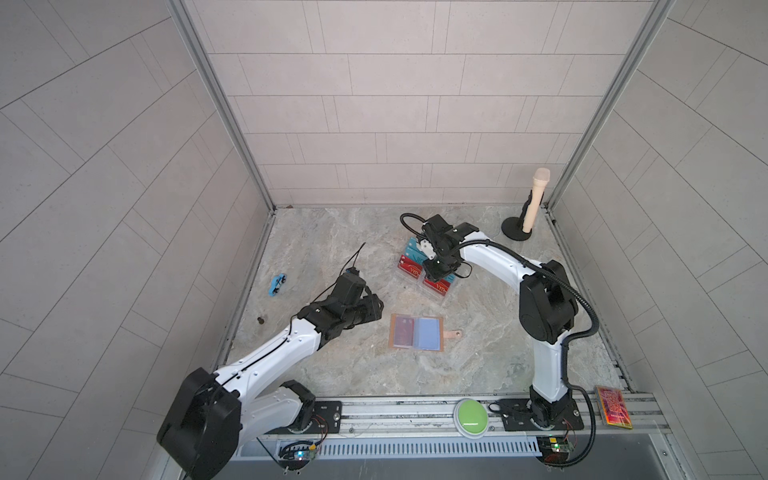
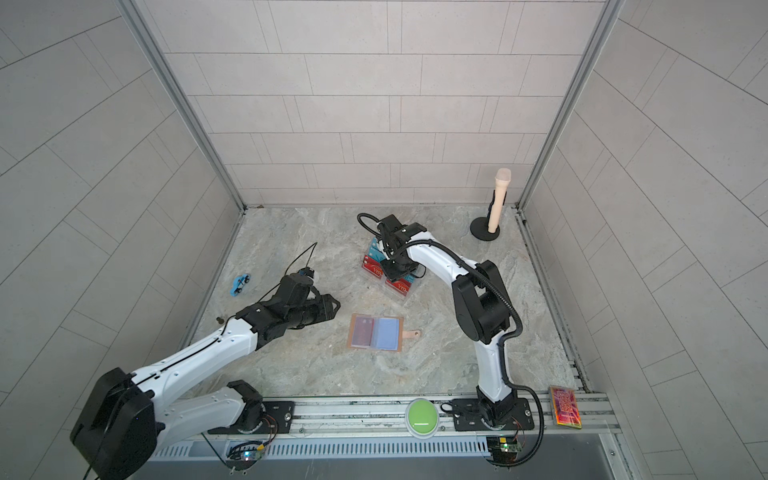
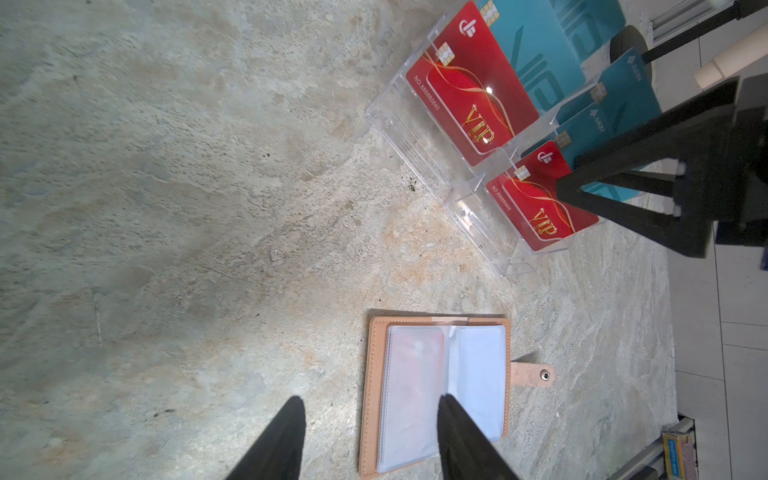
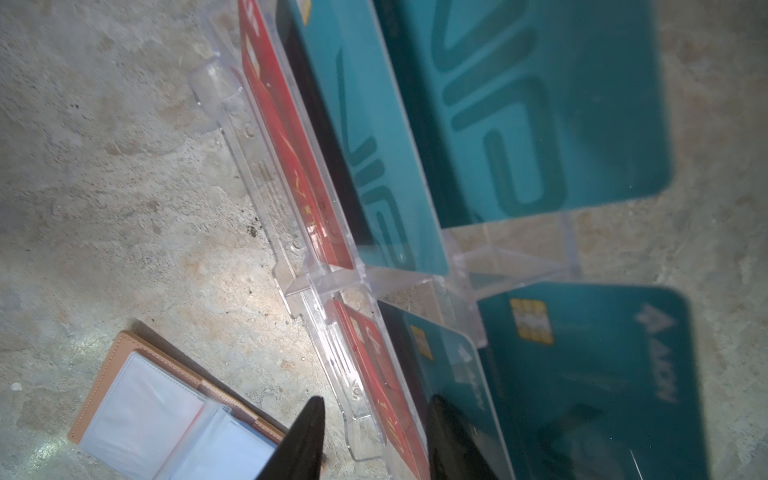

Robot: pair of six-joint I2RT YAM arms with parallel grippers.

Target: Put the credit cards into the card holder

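Your stand (image 3: pixel 399 124) holds red and teal cards (image 3: pixel 469 104), the holder (image 3: pixel 374 365) lies open on the desk (image 3: pixel 166 208) with a red card (image 1: pixel 402 331) pocketed; right gripper (image 4: pixel 376 399), agape, straddles the stand's front, left gripper (image 3: pixel 372 399) agape nearby.

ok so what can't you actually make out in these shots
reddish pocket of the card holder: frosted sleeve blurs what's inside, every view
how many credit cards each acrylic stand slot holds: they overlap
small dark thing at far left: too small, both top views
right claw in top views: hidden under its own wrist
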